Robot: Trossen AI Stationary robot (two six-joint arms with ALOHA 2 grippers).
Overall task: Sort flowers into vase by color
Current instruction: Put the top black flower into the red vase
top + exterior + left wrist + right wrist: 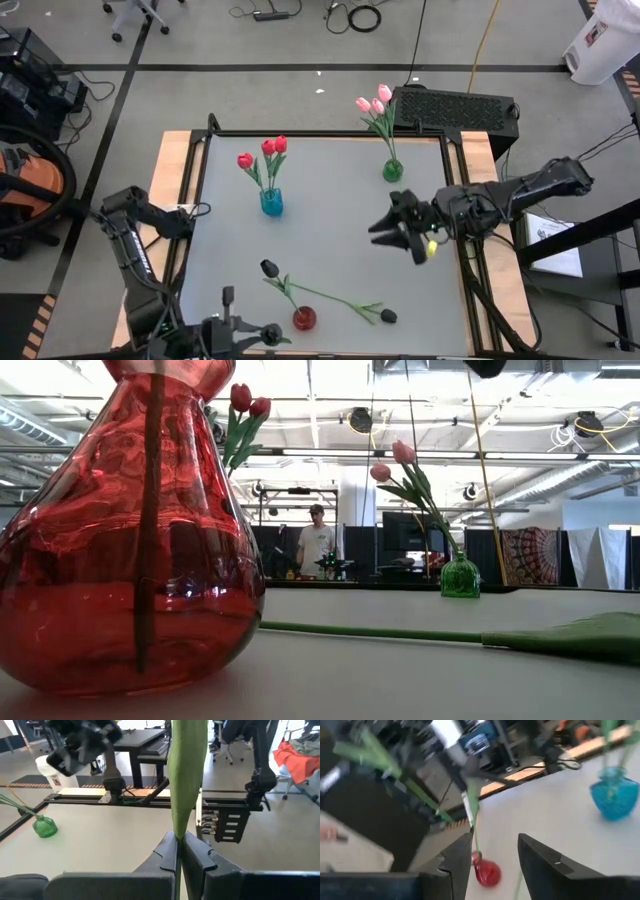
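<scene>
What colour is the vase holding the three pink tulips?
Green: the small vase at the table's far side, clearest in the high view.

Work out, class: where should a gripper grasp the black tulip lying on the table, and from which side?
Probably the bare mid-stem of the black tulip, taken from straight above. It lies flat, running diagonally from beside the red vase to its head, so fingers would best close across the thin stem, clear of the leaves and vase.

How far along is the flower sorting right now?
Done: three red tulips in the blue vase, pink tulips in the green vase. In hand: left gripper clamps a stem at the red vase. Left: one black tulip lies on the table.
</scene>
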